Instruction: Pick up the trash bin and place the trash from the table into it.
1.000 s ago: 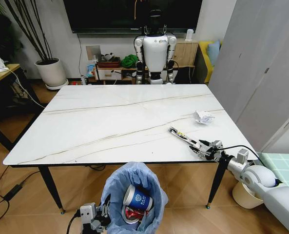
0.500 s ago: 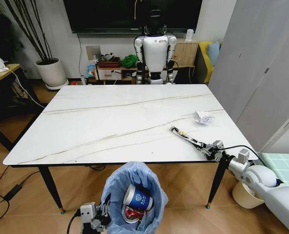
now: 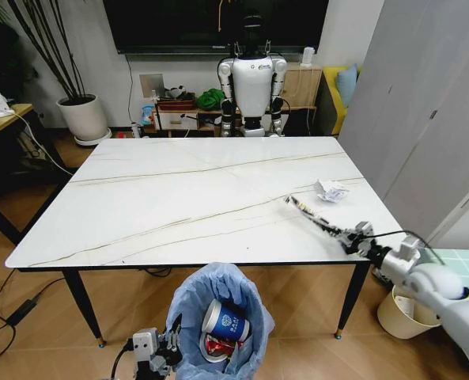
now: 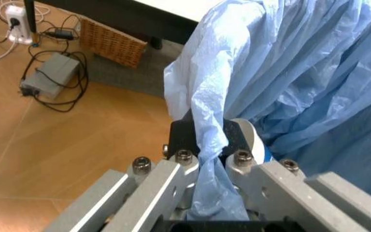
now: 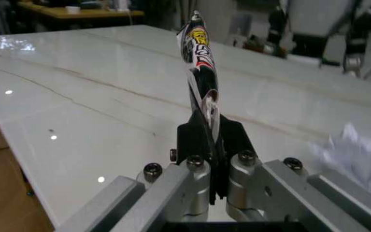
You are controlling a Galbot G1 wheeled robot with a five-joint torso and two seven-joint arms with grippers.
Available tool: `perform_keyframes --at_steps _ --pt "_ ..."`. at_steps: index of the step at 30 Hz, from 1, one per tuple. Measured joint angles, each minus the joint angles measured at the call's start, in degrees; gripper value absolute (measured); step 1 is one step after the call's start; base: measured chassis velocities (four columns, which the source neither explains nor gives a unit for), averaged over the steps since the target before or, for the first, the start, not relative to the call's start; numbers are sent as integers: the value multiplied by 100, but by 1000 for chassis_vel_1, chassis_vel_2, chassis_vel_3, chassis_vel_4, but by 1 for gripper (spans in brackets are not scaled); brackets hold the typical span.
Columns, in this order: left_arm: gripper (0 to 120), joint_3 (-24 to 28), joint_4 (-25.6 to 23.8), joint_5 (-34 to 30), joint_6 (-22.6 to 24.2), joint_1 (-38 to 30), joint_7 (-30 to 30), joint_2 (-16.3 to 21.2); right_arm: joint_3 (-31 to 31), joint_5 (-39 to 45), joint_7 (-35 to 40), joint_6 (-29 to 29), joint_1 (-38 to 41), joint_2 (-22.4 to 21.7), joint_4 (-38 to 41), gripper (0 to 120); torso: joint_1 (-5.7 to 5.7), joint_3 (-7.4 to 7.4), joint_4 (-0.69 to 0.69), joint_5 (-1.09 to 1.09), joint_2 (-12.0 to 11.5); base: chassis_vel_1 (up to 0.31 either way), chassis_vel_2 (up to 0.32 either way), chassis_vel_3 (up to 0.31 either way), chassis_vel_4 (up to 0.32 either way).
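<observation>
The trash bin [image 3: 218,297], lined with a crinkled light-blue bag [image 4: 289,72], hangs below the table's near edge. My left gripper [image 3: 164,348] is shut on its rim and bag [image 4: 208,140]. Inside lie a blue-and-white paper cup [image 3: 225,321] and a crushed red can [image 3: 216,346]. My right gripper [image 3: 351,238] is shut on one end of the long dark wrapper [image 3: 313,218], which sticks up off the marble table [image 3: 187,198], its printed length [image 5: 200,53] rising from the jaws. Crumpled white paper [image 3: 330,190] rests on the table just beyond [image 5: 359,147].
A white humanoid robot [image 3: 252,83] stands behind the table's far edge. A cream bin [image 3: 399,313] sits on the floor at the right, by a grey cabinet [image 3: 424,111]. A wooden desk [image 3: 1,119] and potted plant [image 3: 82,115] are at the left. Cables lie on the floor [image 4: 50,82].
My right gripper has lifted and drawn to the right, raising the long dark wrapper off the tabletop. The bin and left gripper have stayed in place.
</observation>
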Motion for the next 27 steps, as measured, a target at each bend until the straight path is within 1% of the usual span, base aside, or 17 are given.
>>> perform_keyframes --at_steps 1,2,4,5,6,8,9,12,14,17,18,21,27 --pt "0 8 5 -16 0 -13 -11 16 197 -40 -391 147 -44 -188 208 0 0 0 0 0 0 0 0 0 0" --pt "0 8 5 -16 0 -13 -11 16 197 -40 -391 147 -44 -188 208 0 0 0 0 0 0 0 0 0 0" --pt "0 8 5 -26 0 -18 -18 16 397 -81 -1000 326 -62 -491 608 0 0 0 0 1 0 0 0 0 0" --pt "0 8 5 -26 0 -18 -18 16 397 -81 -1000 326 -62 -491 608 0 0 0 0 1 0 0 0 0 0" --pt "0 5 3 -26 0 -20 -21 6 440 -94 -1170 365 -62 -568 737 0 0 0 1 0 0 0 0 0 0" --pt "0 -9 -19 -27 0 -31 -35 -30 580 -234 -1684 479 -61 -822 1247 0 1 0 3 2 0 0 0 0 0" --pt "0 -9 -19 -27 0 -31 -35 -30 580 -234 -1684 479 -61 -822 1247 0 1 0 3 2 0 0 0 0 0" --pt "0 -3 -36 -12 0 -19 -51 -62 689 -722 -2007 572 -53 -1129 1876 0 1 0 1 1 0 0 0 0 0" --pt "0 1 -36 -6 0 -10 -62 -77 691 -838 -2042 581 -44 -1197 1999 0 1 0 2 1 0 0 0 0 0" --pt "0 28 -35 12 0 6 -120 -141 673 -1515 -2187 641 -10 -1492 2583 0 1 0 1 1 0 0 0 0 0" --pt "0 28 -35 12 0 6 -120 -141 673 -1515 -2187 641 -10 -1492 2583 0 1 0 1 1 0 0 0 0 0" --pt "0 62 -34 48 8 26 -162 -217 583 -2059 -2240 685 -34 -1763 3101 0 1 0 1 2 0 0 0 0 0" --pt "0 99 -16 82 15 5 -218 -303 552 -2529 -2229 715 -33 -1935 3476 0 0 0 1 2 0 0 0 0 0"
